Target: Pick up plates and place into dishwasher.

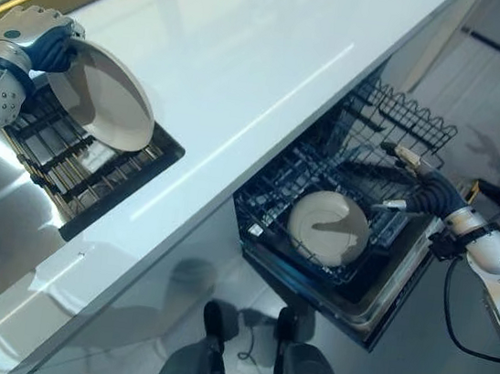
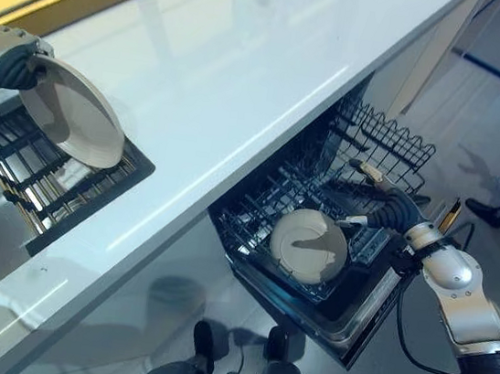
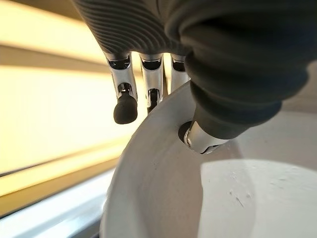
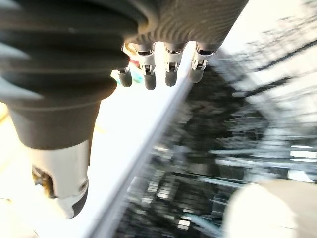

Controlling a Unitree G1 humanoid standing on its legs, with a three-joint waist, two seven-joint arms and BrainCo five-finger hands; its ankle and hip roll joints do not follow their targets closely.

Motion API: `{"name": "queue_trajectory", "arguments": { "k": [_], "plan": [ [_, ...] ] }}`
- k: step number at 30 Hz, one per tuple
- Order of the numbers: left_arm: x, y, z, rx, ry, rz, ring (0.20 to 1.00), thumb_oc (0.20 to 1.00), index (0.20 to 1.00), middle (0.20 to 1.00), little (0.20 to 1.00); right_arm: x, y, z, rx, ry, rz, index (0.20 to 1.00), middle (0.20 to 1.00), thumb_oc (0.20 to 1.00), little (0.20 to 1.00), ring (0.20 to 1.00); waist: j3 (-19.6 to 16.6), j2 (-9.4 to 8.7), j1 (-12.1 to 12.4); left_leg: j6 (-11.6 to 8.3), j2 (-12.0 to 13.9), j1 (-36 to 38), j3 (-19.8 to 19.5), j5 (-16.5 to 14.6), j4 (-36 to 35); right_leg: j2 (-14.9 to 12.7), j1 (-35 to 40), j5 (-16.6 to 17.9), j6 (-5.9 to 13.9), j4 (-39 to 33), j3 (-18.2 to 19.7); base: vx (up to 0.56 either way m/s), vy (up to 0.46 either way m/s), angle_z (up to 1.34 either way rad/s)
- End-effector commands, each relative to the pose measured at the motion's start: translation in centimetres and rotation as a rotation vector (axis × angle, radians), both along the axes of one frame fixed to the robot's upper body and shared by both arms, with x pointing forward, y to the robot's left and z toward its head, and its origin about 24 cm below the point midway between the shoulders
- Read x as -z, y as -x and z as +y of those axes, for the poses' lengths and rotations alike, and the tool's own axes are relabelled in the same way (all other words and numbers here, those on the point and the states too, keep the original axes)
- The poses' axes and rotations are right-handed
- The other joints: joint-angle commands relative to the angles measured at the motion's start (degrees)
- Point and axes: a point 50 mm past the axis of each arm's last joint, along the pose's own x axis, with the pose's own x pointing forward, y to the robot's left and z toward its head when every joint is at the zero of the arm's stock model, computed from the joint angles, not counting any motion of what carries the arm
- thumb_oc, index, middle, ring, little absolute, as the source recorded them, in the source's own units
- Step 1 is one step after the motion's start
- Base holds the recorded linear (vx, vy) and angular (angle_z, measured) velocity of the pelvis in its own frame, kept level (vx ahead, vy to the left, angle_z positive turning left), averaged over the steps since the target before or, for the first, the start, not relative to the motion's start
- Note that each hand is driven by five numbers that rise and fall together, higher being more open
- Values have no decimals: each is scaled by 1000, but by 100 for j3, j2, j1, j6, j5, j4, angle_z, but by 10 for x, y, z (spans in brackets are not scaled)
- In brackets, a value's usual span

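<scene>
My left hand (image 1: 39,38) holds a white plate (image 1: 105,96) by its rim, tilted above the dark drying rack (image 1: 95,176) at the counter's left. In the left wrist view the thumb (image 3: 208,134) presses the plate's inner face (image 3: 198,198) and the fingers (image 3: 125,106) curl behind the rim. A second white plate (image 1: 328,227) lies in the pulled-out lower dishwasher rack (image 1: 325,174). My right hand (image 1: 421,186) hovers just right of it over the rack, fingers (image 4: 168,74) straight and holding nothing.
A long white countertop (image 1: 246,76) runs diagonally above the dishwasher. The open dishwasher door (image 1: 383,297) juts out below the rack. A raised wire section (image 1: 406,120) stands at the rack's far end.
</scene>
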Motion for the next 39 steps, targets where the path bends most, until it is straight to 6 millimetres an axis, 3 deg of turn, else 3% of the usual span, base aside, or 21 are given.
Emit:
{"name": "queue_trajectory", "arguments": {
  "k": [1,10,18,24,31,39],
  "plan": [
    [-37,12,-3,77,135,-280,200,200,200,200,200,-29,3,18,-121,-129,-144,1000,1000,1000,1000,1000,-676,194,285,123,-515,402,57,-1122,59,17,-161,-679,455,321,-50,52,-98,10],
    [-14,10,-53,325,317,-503,200,200,200,200,200,-32,-8,82,-252,-387,-232,1000,1000,1000,1000,1000,-1080,199,671,73,-495,560,-190,-1165,74,-44,130,-810,417,310,-295,26,-77,12],
    [23,5,-105,504,509,-510,200,200,200,200,200,-31,-17,124,-263,-536,-227,1000,1000,1000,1000,1000,-1268,96,869,68,-479,620,-373,-1181,93,-43,265,-888,351,332,-433,28,-44,15],
    [38,1,-148,601,644,-496,200,200,200,200,200,-26,-24,153,-222,-616,-222,1000,1000,1000,1000,1000,-1342,18,990,90,-470,657,-455,-1185,104,-39,342,-905,306,320,-497,33,-31,6],
    [50,6,-170,660,756,-475,200,200,200,200,200,-25,-20,173,-265,-639,-203,1000,1000,1000,1000,1000,-1353,-46,1095,103,-482,646,-559,-1162,106,-37,365,-904,282,315,-557,12,-13,6],
    [55,7,-174,649,742,-440,200,200,200,200,200,-26,-15,177,-333,-621,-179,1000,1000,1000,1000,1000,-1380,-100,1127,116,-491,654,-605,-1148,83,-38,399,-895,293,291,-584,0,-1,0]
  ]
}}
